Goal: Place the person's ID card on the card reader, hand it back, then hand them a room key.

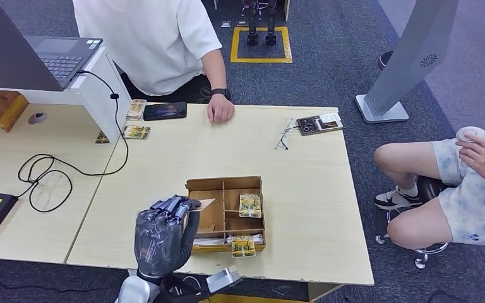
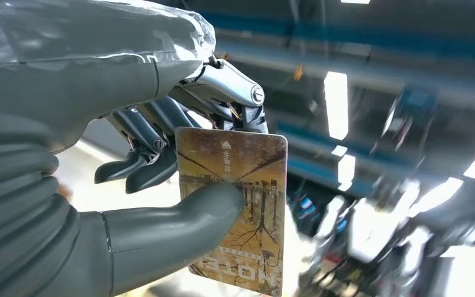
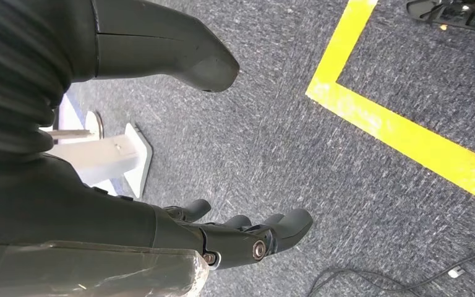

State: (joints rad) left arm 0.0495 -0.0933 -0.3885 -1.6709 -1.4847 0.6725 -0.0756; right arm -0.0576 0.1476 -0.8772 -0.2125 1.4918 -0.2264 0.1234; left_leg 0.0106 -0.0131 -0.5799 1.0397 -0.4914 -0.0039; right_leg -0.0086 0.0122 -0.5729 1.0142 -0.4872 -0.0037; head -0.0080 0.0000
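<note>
My left hand [image 1: 161, 237] is raised over the near table edge, beside the wooden compartment box [image 1: 224, 183]. It pinches a room key card [image 2: 247, 204] between thumb and fingers; the card is brownish with a tree print. The card's edge [image 1: 203, 204] pokes out toward the box. More key cards [image 1: 250, 205] lie in the box, and one [image 1: 243, 246] leans at its front. The person in a white shirt rests a hand [image 1: 220, 112] on the far table edge, next to a flat black device [image 1: 164, 111]. My right hand [image 3: 235, 238] hangs over the carpet, holding nothing, fingers apart from the thumb.
Two cards [image 1: 136, 132] lie by a white stand with a laptop [image 1: 50, 53]. A black cable [image 1: 50, 177] loops on the left table. A small black device [image 1: 319, 124] sits far right. A seated person [image 1: 455, 189] and a grey kiosk stand [image 1: 404, 63] are on the right.
</note>
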